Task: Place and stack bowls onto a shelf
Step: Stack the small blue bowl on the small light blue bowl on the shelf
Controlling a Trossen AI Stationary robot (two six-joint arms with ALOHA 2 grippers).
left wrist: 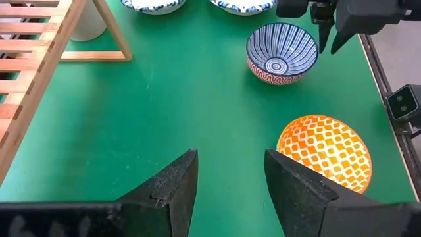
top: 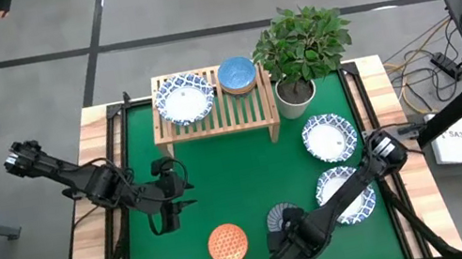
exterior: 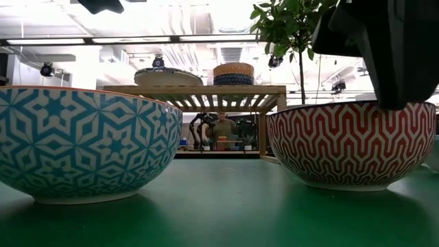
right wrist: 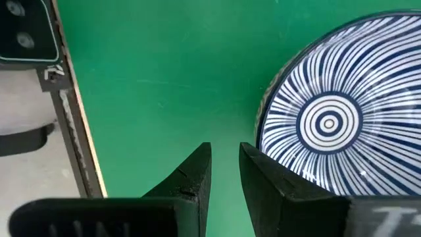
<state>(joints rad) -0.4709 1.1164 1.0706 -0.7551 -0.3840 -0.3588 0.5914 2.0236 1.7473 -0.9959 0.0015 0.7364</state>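
Observation:
The light-wood shelf (top: 214, 113) stands at the far side of the mat and carries a white blue-rimmed bowl (top: 185, 98) and a blue bowl (top: 237, 74). Two more white bowls (top: 330, 138) (top: 347, 193) rest on the mat at the right. An orange-lined bowl (top: 227, 243) (left wrist: 323, 153) and a blue-striped bowl with a red zigzag outside (top: 283, 217) (right wrist: 329, 122) (exterior: 350, 144) sit near the near edge. My right gripper (right wrist: 225, 164) (top: 282, 246) hovers open with a narrow gap just on the near side of the striped bowl's rim. My left gripper (left wrist: 227, 178) (top: 170, 218) is open over bare mat.
A potted plant (top: 294, 56) in a white pot stands beside the shelf's right end. The green mat (top: 219, 170) is bare between the shelf and the two near bowls. The table's near edge (right wrist: 72, 125) lies close to my right gripper.

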